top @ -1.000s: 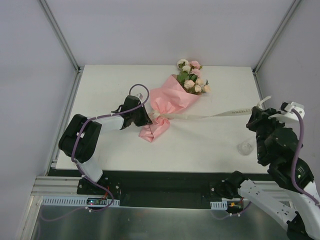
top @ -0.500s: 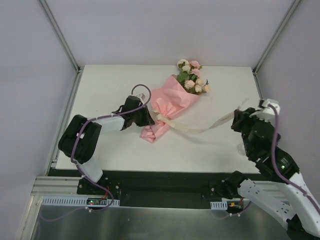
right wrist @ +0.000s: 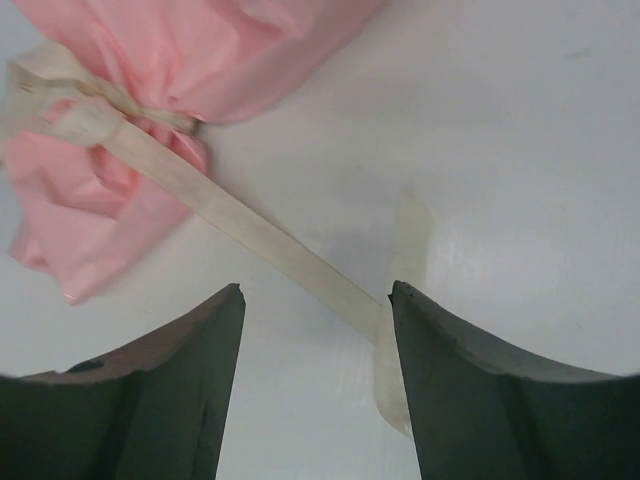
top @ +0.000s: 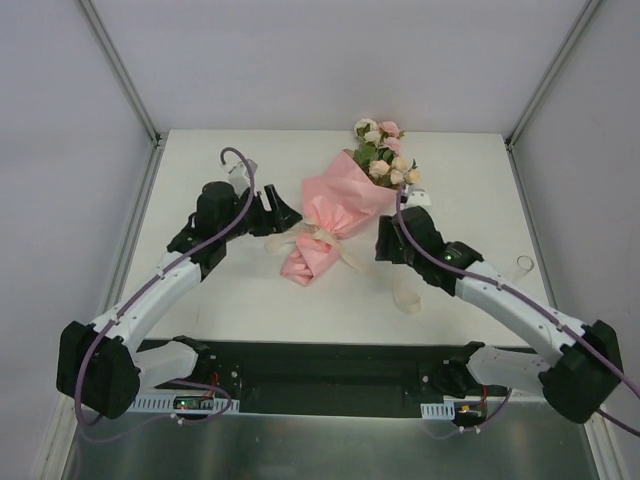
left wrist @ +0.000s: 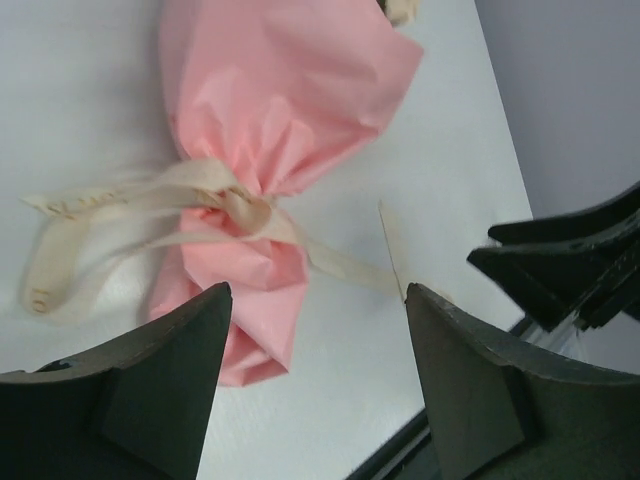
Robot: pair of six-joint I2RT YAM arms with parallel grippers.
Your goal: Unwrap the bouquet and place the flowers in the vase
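bouquet [top: 340, 205] on table [top: 450, 170] centre, flowers [top: 385, 150] at its far end, vase [top: 523, 266] near right edge

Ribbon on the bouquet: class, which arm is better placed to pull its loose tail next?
Probably the right. The right gripper is open, with the ribbon tail lying on the table below its jaws. The left gripper, also open, faces the knot and loops instead.

White table [top: 230, 290], matte top. Bouquet [top: 335, 205] lies flat at mid-table, flowers [top: 385, 150] toward the far edge and pinched paper tail toward the near edge. Cream ribbon [top: 405, 297] lies slack on the surface to its right. Vase [top: 523, 266] sits near the right edge, well apart.
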